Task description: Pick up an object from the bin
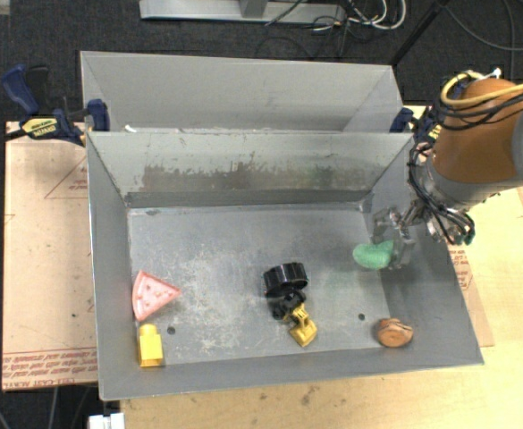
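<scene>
A pale green lump (368, 256), rounded and smooth, lies on the floor of the bin (225, 266) close to its right wall, about midway along. The arm (476, 141) leans in over that wall, its gripper (395, 247) lowered at the lump's right end. Whether the jaws are spread or pinching it cannot be told.

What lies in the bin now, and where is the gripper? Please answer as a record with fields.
gripper: low at the right side of the bin, beside the green lump
nearest thing: green lump, right part of the floor
middle: black thing, yellow and black toy just in front of it
left front: pink triangle, yellow block
right front: brown round thing
hold: cannot be told
</scene>
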Robot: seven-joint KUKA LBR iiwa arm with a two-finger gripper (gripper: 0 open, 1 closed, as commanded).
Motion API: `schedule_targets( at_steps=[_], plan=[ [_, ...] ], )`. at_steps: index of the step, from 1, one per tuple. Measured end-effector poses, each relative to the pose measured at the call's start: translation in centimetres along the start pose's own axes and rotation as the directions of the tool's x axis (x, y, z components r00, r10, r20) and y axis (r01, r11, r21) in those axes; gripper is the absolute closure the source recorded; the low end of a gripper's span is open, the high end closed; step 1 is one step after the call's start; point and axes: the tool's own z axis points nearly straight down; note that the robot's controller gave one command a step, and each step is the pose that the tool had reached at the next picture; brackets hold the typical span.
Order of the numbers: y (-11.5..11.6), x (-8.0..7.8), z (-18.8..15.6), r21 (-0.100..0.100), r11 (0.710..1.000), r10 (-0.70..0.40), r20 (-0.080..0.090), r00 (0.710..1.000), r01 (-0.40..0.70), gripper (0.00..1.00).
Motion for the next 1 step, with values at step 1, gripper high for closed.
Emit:
schedule_targets(
  at_steps=[1],
  plan=[
    [-0.01,-0.11,-1.96,0.002,1.000,0.000,0.005,1.000,0.000,1.00]
  ],
)
